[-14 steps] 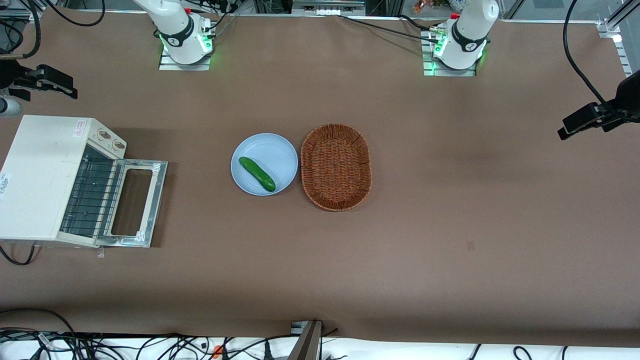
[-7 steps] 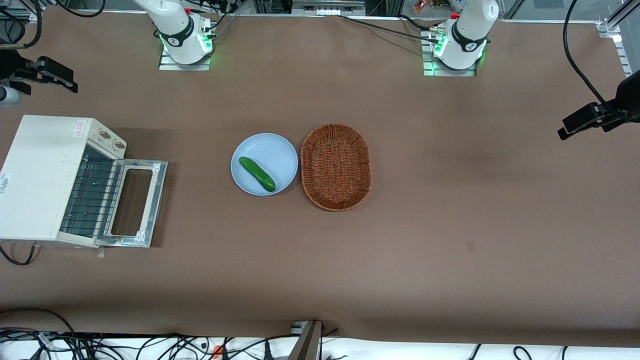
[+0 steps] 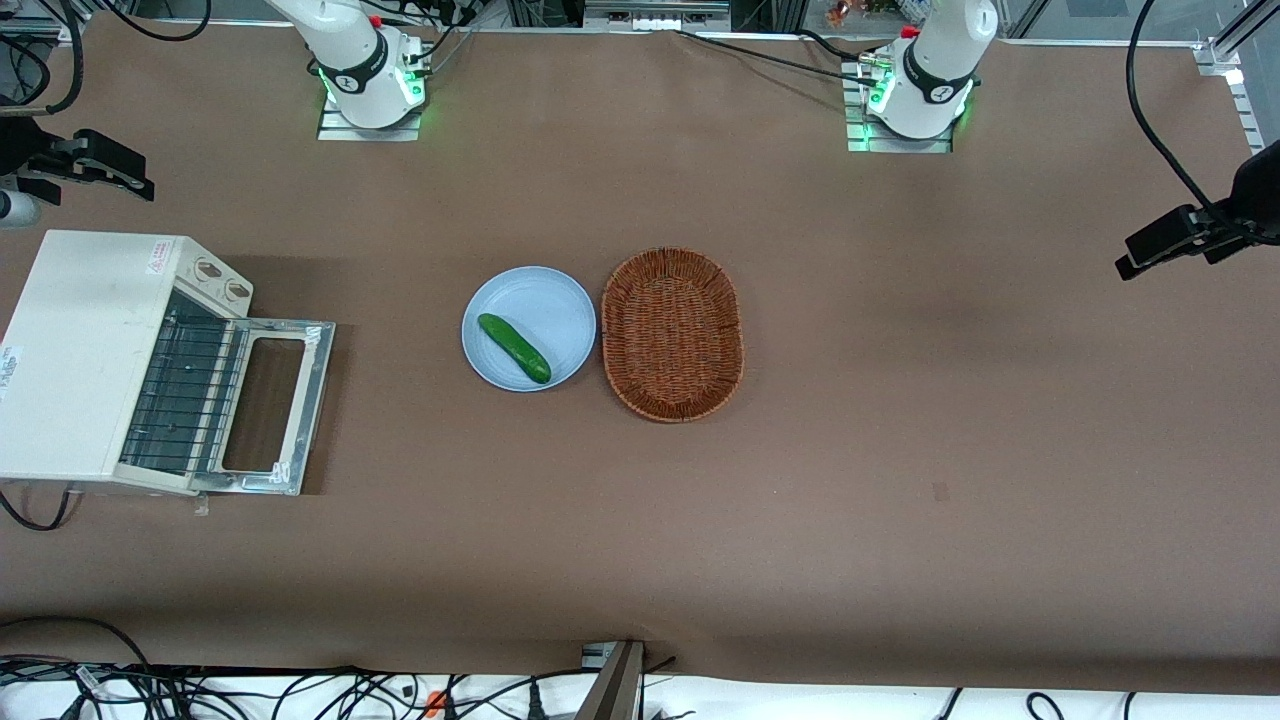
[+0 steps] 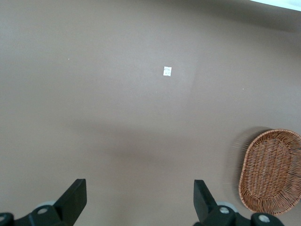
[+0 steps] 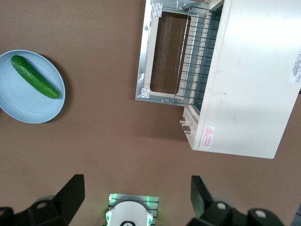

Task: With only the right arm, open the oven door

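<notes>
Oven door (image 3: 268, 405) lies folded flat on the tabletop (image 3: 900, 450) in front of the oven (image 3: 90, 350), rack exposed; job looks done. Your claw (image 3: 85, 165) hangs released, high above, clear of the oven

White oven (image 3: 80, 350), silver-framed oven door (image 3: 272, 405), green cucumber (image 3: 513, 348), pale blue plate (image 3: 560, 300), brown woven basket (image 3: 672, 333), black claw (image 5: 136, 197)

Even, bright light falls from overhead on the brown table (image 3: 900, 450), and the oven (image 3: 90, 350) casts a soft shadow beside its lowered door (image 3: 270, 405). The basket (image 4: 270, 172) looks sharp at its rim in the left wrist view (no motion blur). The gripper (image 5: 136, 200), high over the table, is sharp, and the oven's white top glares faintly.
</notes>
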`<state>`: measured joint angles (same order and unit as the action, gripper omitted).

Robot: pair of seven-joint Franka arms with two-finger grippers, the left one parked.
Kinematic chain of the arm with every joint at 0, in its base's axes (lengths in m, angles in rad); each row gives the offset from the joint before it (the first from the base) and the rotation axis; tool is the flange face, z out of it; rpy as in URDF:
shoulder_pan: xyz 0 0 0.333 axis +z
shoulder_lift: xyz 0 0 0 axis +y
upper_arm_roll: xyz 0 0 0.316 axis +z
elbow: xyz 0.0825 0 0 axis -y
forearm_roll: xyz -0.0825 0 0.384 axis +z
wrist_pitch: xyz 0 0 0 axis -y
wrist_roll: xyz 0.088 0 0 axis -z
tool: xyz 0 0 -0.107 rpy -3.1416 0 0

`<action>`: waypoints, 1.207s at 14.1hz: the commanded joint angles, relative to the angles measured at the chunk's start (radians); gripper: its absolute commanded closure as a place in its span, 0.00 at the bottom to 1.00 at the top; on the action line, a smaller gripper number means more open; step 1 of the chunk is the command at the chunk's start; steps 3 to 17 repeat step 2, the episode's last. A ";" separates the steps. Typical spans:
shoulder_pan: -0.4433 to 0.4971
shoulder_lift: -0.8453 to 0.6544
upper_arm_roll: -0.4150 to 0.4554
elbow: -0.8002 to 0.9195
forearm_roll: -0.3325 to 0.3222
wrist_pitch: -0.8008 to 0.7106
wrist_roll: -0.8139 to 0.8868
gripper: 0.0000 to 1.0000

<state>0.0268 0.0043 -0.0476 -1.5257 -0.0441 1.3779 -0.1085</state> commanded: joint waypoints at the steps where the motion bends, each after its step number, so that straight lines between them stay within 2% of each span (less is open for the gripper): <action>1: -0.005 0.005 -0.003 0.022 0.012 -0.002 -0.010 0.00; 17: -0.007 0.005 -0.005 0.022 0.012 -0.003 -0.010 0.00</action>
